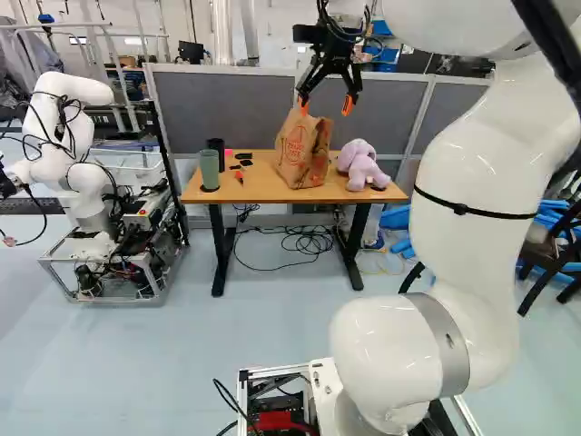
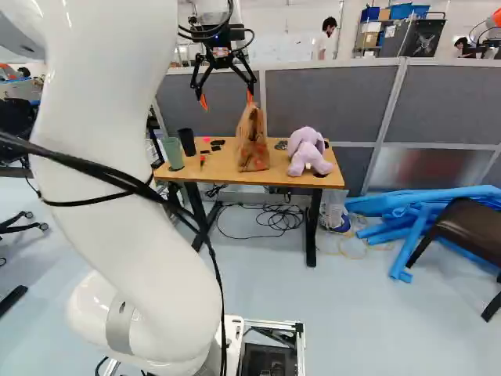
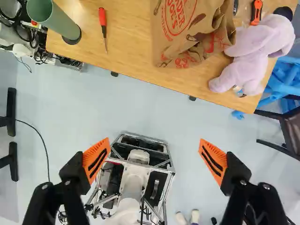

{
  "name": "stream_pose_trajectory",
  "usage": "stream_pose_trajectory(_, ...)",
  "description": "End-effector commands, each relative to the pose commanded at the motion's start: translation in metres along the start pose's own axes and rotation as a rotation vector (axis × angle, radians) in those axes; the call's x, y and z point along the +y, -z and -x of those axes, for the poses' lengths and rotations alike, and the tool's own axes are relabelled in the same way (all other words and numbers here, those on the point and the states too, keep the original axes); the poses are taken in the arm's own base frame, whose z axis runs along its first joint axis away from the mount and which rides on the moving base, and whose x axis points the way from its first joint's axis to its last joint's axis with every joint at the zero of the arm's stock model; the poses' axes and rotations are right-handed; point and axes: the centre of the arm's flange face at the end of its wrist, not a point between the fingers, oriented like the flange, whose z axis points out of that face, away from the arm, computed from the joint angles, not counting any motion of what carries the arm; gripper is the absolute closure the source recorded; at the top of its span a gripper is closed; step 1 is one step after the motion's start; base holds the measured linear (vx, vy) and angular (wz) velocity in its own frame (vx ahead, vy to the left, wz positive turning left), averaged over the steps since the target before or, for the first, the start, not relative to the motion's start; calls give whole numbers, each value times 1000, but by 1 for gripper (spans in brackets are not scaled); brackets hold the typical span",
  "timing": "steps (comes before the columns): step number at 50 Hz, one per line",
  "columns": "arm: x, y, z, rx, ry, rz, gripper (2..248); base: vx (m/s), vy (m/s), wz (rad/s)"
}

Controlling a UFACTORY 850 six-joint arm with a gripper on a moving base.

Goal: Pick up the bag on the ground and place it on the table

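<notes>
Spatially, the paper bag (image 1: 304, 156) stands roughly upright on the tabletop (image 1: 254, 190), its long axis rising toward the hand (image 3: 154, 142). In the wrist view it lies ahead of the hand, outside the gap between the fingers; the base views show the hand above. The fingers are spread wide and hold nothing. Placement is judged complete, so the next move probably calls for lifting the hand straight away from the bag's top, which a stray fingertip could tip. Count: one bag; one plush toy (image 1: 361, 165), beside it; two cups, one green (image 1: 209, 170), one black (image 2: 187, 142); one screwdriver (image 3: 102, 18); one orange knife (image 3: 256, 12).
</notes>
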Motion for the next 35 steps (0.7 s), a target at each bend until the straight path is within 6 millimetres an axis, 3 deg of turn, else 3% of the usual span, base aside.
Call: stream_pose_trajectory(35, -1, -20, 3, 49, -12, 15, 3, 0, 0, 0)
